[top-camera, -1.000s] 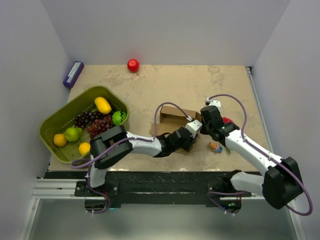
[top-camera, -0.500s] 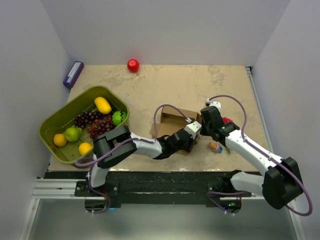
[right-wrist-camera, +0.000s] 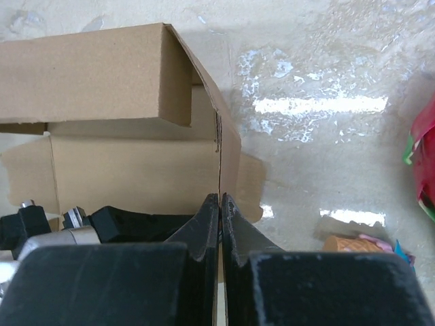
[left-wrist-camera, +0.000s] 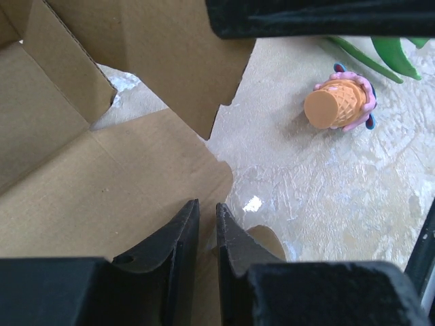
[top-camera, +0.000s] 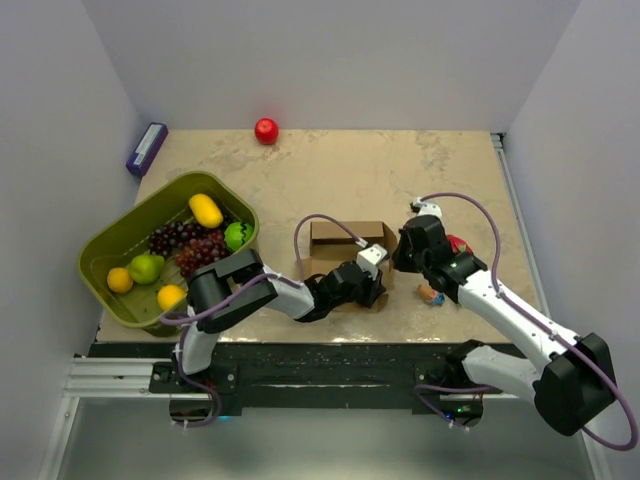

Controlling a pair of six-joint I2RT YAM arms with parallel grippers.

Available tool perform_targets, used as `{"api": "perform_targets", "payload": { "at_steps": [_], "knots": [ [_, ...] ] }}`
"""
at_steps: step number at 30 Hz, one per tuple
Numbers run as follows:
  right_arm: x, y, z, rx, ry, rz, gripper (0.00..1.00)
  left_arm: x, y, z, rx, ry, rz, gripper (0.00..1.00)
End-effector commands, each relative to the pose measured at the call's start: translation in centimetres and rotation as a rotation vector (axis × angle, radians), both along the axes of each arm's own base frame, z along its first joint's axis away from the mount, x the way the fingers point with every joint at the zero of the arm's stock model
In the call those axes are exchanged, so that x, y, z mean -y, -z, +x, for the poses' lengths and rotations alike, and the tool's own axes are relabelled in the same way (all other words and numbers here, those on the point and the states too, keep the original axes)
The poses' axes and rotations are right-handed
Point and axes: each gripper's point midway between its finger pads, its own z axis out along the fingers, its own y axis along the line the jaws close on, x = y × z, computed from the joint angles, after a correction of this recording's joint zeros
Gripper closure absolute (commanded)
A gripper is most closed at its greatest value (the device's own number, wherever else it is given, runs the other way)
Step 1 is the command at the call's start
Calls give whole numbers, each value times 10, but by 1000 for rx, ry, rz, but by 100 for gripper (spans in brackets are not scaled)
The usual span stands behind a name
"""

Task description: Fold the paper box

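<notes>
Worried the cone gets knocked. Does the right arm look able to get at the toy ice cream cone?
Probably not yet: the right pincer is shut on an edge of the paper box. The toy ice cream cone lies nearby on open table, so once released, likely yes.

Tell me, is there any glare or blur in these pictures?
Top view: even light, faint shadows, nothing blurred. Right wrist view: bright white glare streaks on the table beside the box. Left wrist view: only one small glint on the table, and the cone toy is sharp.
</notes>
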Motion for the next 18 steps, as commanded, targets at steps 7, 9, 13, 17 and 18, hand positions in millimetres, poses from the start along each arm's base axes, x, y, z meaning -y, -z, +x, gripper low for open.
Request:
{"api": "perform_targets", "payload": {
  "at_steps": [7,9,13,17,18],
  "knots": [
    [-22,10,2,21,-12,145,100,-40,58,-29,-117,62,130,78],
    [-18,20,1,6,5,128,100,-38,57,-30,-112,70,123,78],
    [-10,27,2,-3,26,80,100,-33,38,-25,-81,76,99,72],
    [-7,26,4,6,28,59,100,-29,10,-23,-57,82,72,54],
    [-7,25,4,10,26,57,100,-29,4,-23,-50,82,67,50]
  ]
}}
